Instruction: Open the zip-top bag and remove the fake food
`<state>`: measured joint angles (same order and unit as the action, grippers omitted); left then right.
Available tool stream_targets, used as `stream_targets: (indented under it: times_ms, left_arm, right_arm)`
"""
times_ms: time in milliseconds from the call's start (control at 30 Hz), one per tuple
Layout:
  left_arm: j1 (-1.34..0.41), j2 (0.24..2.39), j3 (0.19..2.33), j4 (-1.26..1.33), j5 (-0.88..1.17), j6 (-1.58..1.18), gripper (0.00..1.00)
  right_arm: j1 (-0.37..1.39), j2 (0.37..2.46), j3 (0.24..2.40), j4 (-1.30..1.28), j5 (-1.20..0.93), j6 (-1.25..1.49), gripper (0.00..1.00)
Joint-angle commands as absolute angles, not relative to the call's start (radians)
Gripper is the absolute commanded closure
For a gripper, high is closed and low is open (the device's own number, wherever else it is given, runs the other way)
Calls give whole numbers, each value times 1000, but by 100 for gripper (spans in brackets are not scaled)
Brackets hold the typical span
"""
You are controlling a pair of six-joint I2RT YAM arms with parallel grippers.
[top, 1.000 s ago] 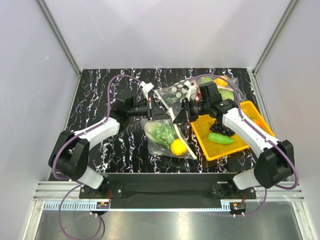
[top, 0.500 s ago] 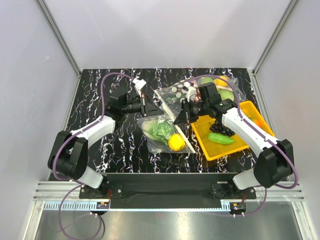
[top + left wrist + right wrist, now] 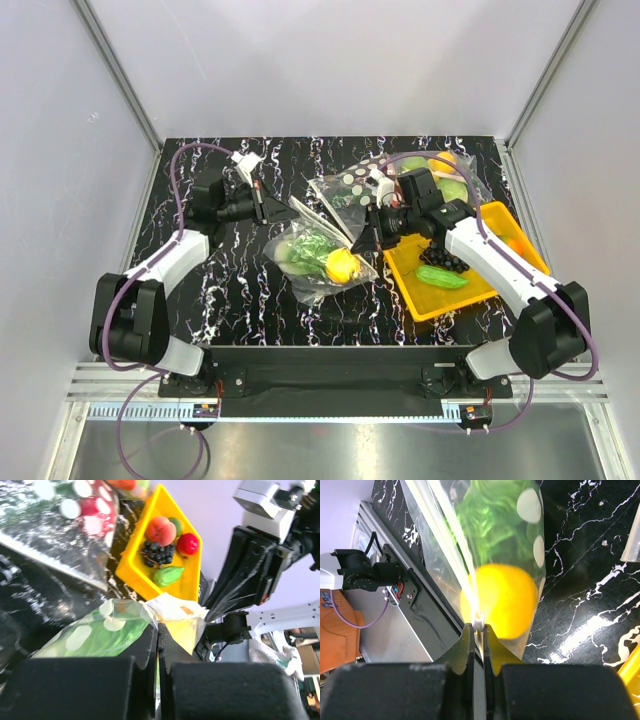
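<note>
Overhead view of a black marbled counter [image 3: 240,290] where two robot arms are stretching a zip-top bag [image 3: 305,275] between them. The bag, clear plastic with white dots, is sitting at the middle of the counter, a little toward the near edge. Inside it, a yellow lemon [image 3: 342,265] is lying beside green lettuce [image 3: 308,250].

The left gripper [image 3: 272,211] is drawing back toward the far left corner. It is clearly farther left than a second ago, when it was sitting close to the right one. Its wrist view shows both fingers pressed together on the bag's crumpled top edge.

The right gripper [image 3: 362,240] is holding nearly the same spot as before, just left of the yellow tray [image 3: 455,308]. Its wrist view shows the fingers clamped tight on the zip strip [image 3: 465,580], with the lemon just beyond them.

With the left arm's pull, the bag is shifting left and away from the near edge. The lemon is now lying farther from that edge than a second ago.

The tray, by the right edge, is carrying a peach [image 3: 161,530], black grapes [image 3: 157,553] and a cucumber [image 3: 167,575]. A dark polka-dot bag [image 3: 345,190] is lying beyond the grippers, toward the far edge.
</note>
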<state>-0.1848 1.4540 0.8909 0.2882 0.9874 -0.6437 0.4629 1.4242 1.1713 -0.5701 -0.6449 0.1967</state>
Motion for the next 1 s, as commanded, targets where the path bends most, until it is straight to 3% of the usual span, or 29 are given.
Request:
stream_targets:
  times_ms: [0,600,733,867,967]
  left_arm:
    - [-118,1407,913,264,951,-559,100]
    - [-12,1427,976,169,957,-519,100]
    - [-18,1401,962,173,1003,-508,100]
    - [-55,1364,946,135,1046,-474,100]
    - [-90,1342,933,100,1054,-446,100]
  right_arm:
    - [463,1373,1164,-660,-615,173,96]
    - [463,1253,1112,-736,-577,179,94]
    - [462,1227,1127,-739,-566,184,81]
    - [462,1244,1196,-729,-561,187,56]
    - [462,1278,1253,-700,-561,180,45]
